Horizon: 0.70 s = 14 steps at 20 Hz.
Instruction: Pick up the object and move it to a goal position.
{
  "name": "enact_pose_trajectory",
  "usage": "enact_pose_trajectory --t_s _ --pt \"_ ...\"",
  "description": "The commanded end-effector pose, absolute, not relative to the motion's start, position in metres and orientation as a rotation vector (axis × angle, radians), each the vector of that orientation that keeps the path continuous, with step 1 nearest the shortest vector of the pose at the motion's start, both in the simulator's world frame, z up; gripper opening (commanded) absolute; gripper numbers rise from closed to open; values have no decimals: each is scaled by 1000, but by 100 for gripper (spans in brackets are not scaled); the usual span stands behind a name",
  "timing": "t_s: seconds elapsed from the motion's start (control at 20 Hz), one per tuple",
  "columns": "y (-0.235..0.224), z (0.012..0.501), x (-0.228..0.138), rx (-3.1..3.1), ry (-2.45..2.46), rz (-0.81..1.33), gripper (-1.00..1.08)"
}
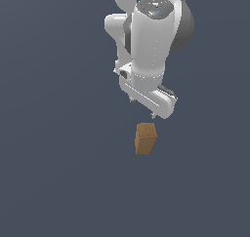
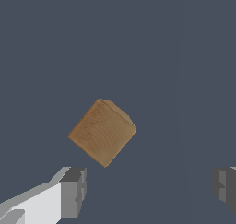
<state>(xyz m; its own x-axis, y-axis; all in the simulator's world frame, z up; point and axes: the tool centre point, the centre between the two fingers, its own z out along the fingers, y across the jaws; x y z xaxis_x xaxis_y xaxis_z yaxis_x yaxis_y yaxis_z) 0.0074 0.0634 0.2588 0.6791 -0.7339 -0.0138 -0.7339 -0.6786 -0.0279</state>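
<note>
Flat dark grey-blue floor (image 1: 53,182), plain, no markings visible. One tan-brown wooden block (image 1: 145,138) lies directly on it, resting on its own, turned at an angle in the wrist view.

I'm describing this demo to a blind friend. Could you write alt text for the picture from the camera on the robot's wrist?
A tan-brown wooden block lies alone on a plain dark grey surface, turned at an angle. The open gripper shows at the edge of the picture, its two grey fingertips spread wide apart and not touching the block.
</note>
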Motion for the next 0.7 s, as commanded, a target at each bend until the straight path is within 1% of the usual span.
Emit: enact_pose_trajectory --t_s 0.0,0.65 --pt "66 253 11 -2811 1337 5 100" --pt "77 223 30 -2572 1777 10 100"
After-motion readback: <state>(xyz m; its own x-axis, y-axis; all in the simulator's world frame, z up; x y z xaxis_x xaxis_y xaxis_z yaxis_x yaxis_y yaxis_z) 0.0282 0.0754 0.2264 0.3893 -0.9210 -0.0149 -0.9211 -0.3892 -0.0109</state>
